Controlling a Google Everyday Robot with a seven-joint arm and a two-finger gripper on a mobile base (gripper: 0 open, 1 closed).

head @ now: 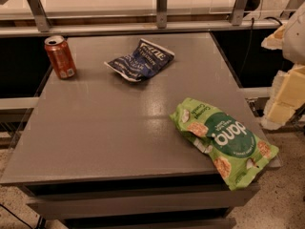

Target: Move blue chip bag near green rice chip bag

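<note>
Open gripper (285, 97) at far right edge of view, partly cropped. Reaching in from upper right with pale arm link (296, 32) just above it.

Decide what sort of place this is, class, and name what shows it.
Probably an office snack area or test lab: a grey counter holds a soda can, blue chip bag and green rice chip bag, metal railing behind. The gripper is beyond its right edge.
</note>
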